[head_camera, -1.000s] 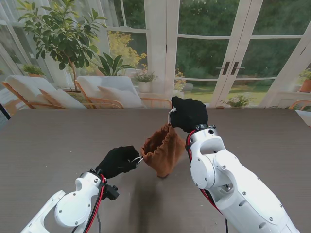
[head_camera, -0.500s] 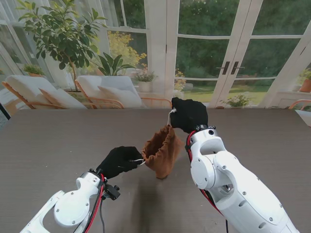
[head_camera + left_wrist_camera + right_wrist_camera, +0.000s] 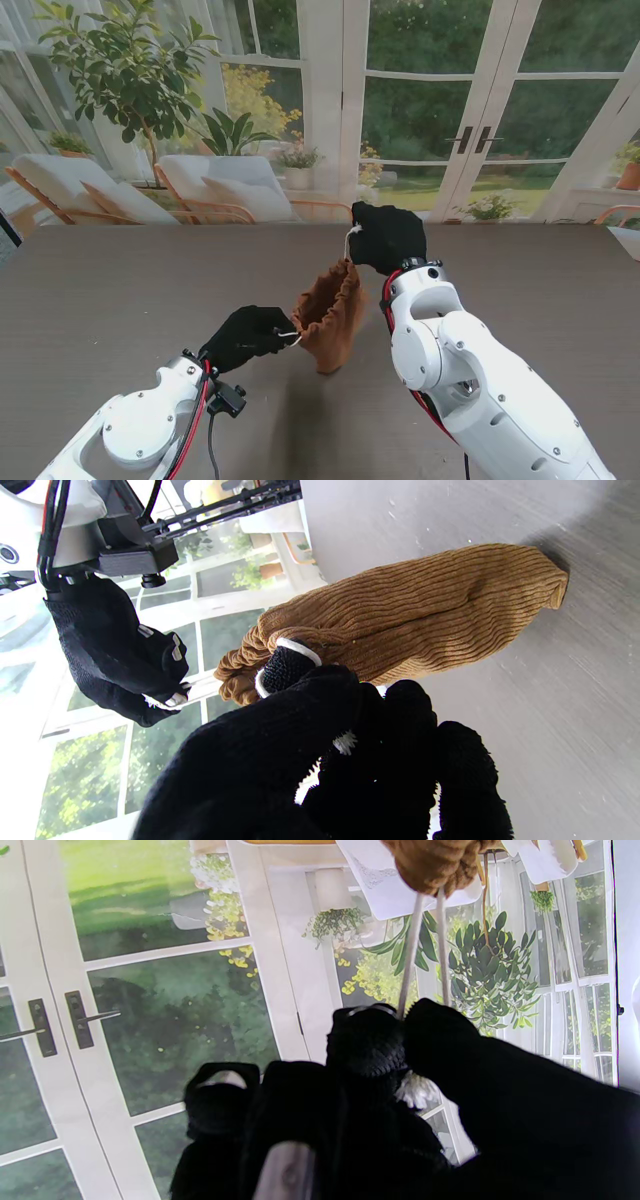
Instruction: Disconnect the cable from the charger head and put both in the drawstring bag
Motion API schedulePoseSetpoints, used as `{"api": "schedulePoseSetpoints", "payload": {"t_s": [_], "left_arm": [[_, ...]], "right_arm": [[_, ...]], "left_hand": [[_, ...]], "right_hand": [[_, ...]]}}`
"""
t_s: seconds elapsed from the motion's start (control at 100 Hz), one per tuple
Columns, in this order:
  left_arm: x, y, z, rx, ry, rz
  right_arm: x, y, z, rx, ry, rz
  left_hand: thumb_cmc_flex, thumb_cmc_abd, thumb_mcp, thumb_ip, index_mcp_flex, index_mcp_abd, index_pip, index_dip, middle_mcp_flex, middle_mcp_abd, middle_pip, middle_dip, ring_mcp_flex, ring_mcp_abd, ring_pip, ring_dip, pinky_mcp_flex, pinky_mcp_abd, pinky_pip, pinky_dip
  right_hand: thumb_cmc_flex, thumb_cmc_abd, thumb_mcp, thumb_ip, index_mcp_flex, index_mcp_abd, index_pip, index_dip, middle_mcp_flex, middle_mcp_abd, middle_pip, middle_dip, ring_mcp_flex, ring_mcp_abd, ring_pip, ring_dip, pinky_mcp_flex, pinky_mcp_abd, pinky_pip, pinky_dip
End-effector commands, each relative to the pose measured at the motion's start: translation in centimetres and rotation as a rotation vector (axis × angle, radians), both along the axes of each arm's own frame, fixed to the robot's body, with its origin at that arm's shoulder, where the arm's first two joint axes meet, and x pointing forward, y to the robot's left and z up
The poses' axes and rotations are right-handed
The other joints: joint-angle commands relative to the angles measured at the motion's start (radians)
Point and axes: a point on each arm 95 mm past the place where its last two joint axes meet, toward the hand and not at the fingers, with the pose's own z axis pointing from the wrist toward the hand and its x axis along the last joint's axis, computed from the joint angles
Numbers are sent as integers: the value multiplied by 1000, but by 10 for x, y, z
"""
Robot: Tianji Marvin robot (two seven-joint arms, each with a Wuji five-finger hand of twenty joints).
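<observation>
A brown corduroy drawstring bag [image 3: 328,318] hangs between my two hands over the table, its mouth partly open. My left hand [image 3: 245,336], in a black glove, is part open, with a white drawstring loop [image 3: 292,650] hooked around a fingertip at the bag's near side. My right hand [image 3: 386,236] is shut on the other white drawstring [image 3: 417,950] at the bag's far side, held higher. The bag [image 3: 400,615] is stretched between the two pulls, its bottom corner resting on the table. No cable or charger head is visible outside the bag.
The dark grey table [image 3: 120,300] stretches around the bag. Beyond its far edge stand glass doors [image 3: 470,110], chairs [image 3: 215,185] and a potted tree [image 3: 130,70].
My left hand has drawn slightly back toward me and to the right with its drawstring. The bag's mouth has narrowed and the bag has tilted a little. The right hand has barely moved.
</observation>
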Motion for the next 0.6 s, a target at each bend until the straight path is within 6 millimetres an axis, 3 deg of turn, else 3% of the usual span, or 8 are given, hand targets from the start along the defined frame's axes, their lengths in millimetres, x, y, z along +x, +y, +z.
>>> {"api": "schedulePoseSetpoints", "payload": {"t_s": [0.0, 0.18, 0.45, 0.59], "left_arm": [[-2, -2, 2, 10, -8, -21], [-1, -3, 1, 10, -10, -25], [0, -6, 0, -22, 2, -21], [-2, -4, 1, -12, 8, -28]], "right_arm": [[-1, 2, -1, -1, 13, 6], [0, 3, -1, 1, 12, 6], [1, 2, -1, 0, 10, 6], [1, 2, -2, -1, 13, 5]], "left_hand": [[-19, -18, -25, 12, -38, -3, 42, -22, -29, -20, 21, 17, -6, -4, 10, 12, -13, -65, -13, 22], [-144, -84, -27, -9, -72, 14, 116, -25, -30, -27, 73, -6, -9, -27, 46, -10, 8, -55, -7, 16], [-236, -60, 3, -23, -84, -26, 159, -13, -24, -20, 137, -62, 11, -7, 48, -20, 17, -37, -4, 13], [-302, -104, 29, -37, -118, 3, 142, -4, -65, -20, 165, -134, 1, -12, 42, -18, 11, -39, -6, 17]], "right_hand": [[29, 10, 31, 1, 7, 21, 8, 26, 92, 106, 24, 14, 2, -168, 63, 7, 526, -16, 93, -31], [29, 11, 29, 2, 6, 20, 7, 26, 92, 106, 21, 14, 2, -166, 63, 6, 526, -16, 93, -31], [30, 11, 27, 3, 5, 19, 6, 27, 92, 105, 19, 14, 2, -166, 63, 5, 526, -15, 93, -31], [30, 11, 27, 3, 5, 19, 6, 27, 92, 105, 19, 15, 2, -167, 63, 4, 526, -15, 92, -31]]}}
